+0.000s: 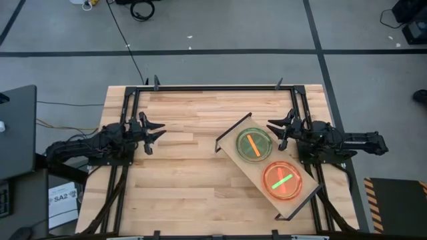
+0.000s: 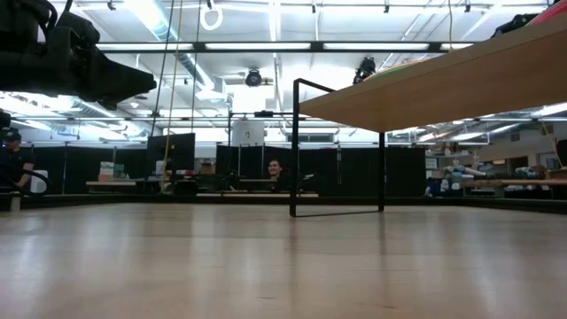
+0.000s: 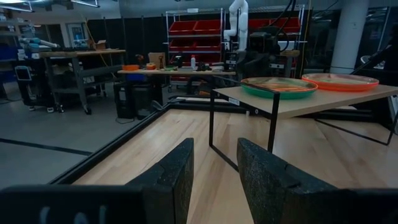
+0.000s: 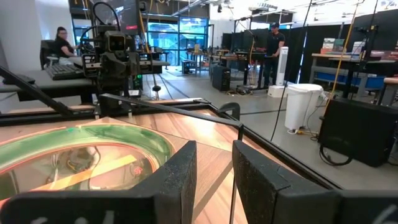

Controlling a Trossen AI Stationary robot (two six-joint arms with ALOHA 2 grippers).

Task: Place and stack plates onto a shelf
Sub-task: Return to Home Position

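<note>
— What does the shelf (image 1: 229,142) hold?
— Two stacks of plates. A green-topped stack (image 1: 254,145), with an orange bar showing through, lies toward the end nearer the bench's middle. An orange-topped stack (image 1: 283,180) with a green bar lies toward the other end. How many plates each stack holds cannot be told.
— How does the shelf stand?
— Diagonally on the right half of the bench (image 1: 187,173), with one corner near the bench's right edge.
— And the arms?
— The right gripper (image 1: 273,130), fingers apart and holding nothing, hangs just beside the green-topped stack. The left gripper (image 1: 157,131), likewise parted, hangs over the left side, with a broad stretch of wood between it and the shelf.
</note>
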